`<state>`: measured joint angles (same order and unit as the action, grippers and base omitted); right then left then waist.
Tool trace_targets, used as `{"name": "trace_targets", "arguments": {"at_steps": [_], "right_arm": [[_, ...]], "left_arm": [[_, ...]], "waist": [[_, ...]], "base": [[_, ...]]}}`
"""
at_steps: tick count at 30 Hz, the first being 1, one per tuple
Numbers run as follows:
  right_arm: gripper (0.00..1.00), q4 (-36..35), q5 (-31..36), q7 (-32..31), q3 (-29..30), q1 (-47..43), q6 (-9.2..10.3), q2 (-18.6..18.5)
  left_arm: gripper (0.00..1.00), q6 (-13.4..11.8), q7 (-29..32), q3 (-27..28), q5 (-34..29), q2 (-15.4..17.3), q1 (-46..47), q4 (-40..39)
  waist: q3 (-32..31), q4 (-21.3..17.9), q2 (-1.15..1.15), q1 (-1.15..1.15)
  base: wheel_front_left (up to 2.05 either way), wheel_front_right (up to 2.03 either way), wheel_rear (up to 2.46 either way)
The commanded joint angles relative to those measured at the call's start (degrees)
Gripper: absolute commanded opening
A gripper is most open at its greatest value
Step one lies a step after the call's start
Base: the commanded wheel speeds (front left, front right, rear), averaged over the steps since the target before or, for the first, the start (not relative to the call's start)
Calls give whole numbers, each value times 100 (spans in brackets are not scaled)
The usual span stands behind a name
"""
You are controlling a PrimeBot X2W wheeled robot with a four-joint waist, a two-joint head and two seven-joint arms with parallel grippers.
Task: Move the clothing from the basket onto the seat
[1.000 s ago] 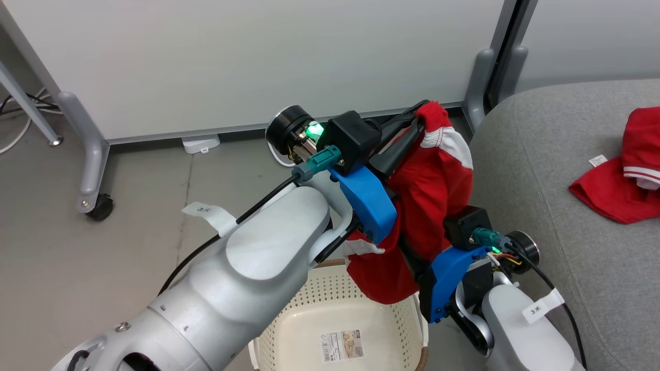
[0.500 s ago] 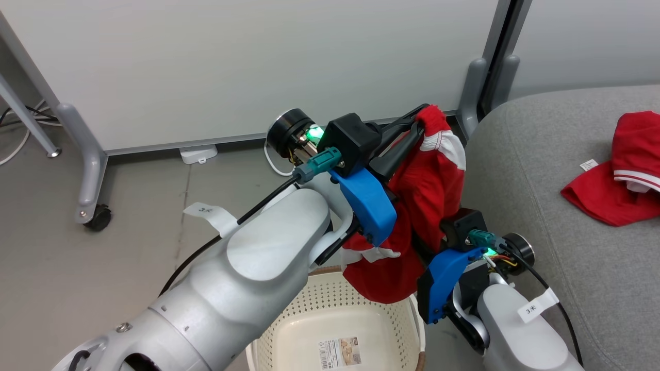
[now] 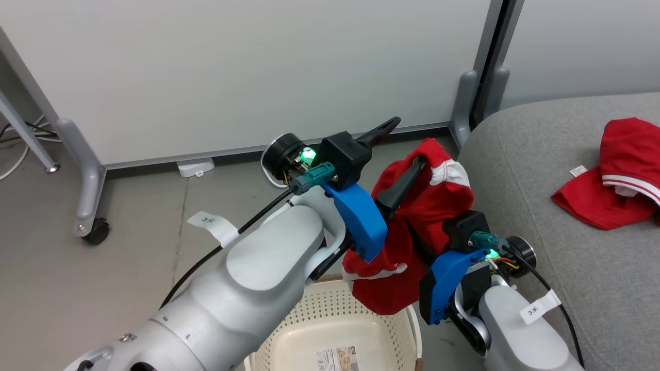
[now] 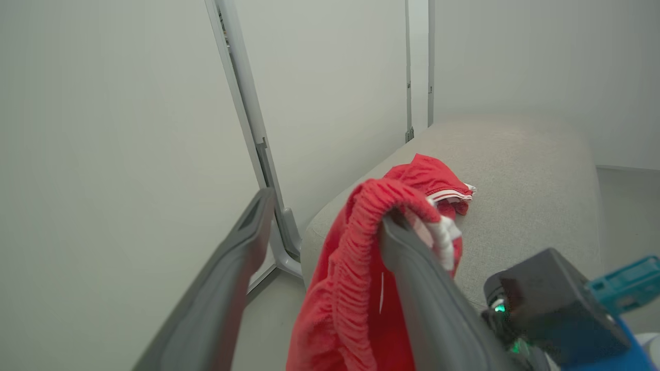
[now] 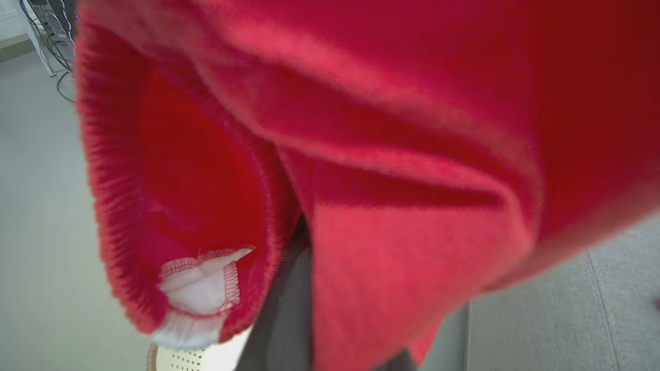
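"What sat nearest you?"

"The basket (image 3: 330,314), at six o'clock under my forearms, a printed label (image 3: 337,356) showing on its floor. Just above its rim, at about four o'clock, my right gripper (image 5: 291,304) was clenched on the hanging garment (image 3: 428,206). The red folds lay over its fingers."

"And your left?"

"My left gripper (image 3: 407,141) stood released, jaws wide apart, pointing toward one o'clock. The garment's elastic waistband was draped over the finger (image 3: 399,188) on the three o'clock side. The other finger was bare."

"So where was the clothing?"

"That piece hung between my two grippers, above the basket's three o'clock rim and beside the seat (image 3: 541,232). The second garment (image 3: 603,196) lay crumpled on the seat at two o'clock, well apart from my fingers. Beyond, at twelve, stood white panels (image 3: 258,67) on grey feet."
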<state>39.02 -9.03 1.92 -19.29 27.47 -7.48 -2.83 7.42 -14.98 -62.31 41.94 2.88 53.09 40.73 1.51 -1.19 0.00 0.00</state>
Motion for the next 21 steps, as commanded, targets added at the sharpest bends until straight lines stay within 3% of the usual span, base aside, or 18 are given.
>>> {"name": "trace_targets", "arguments": {"at_steps": [1,10,21], "right_arm": [[0,-2,5,41,20,24,-3,-10],[0,-68,94,90,276,7,-3,-11],[0,-293,251,127,805,15,-3,-32]], "left_arm": [[100,-11,-20,-27,50,3,-77,39],[100,-4,-27,77,42,178,-484,26],[100,-130,-29,726,-399,909,-1758,-949]], "waist": [[-6,-3,0,0],[16,-39,0,0],[61,-338,0,0]], "base": [[0,0,0],[0,0,0],[0,0,0]]}}
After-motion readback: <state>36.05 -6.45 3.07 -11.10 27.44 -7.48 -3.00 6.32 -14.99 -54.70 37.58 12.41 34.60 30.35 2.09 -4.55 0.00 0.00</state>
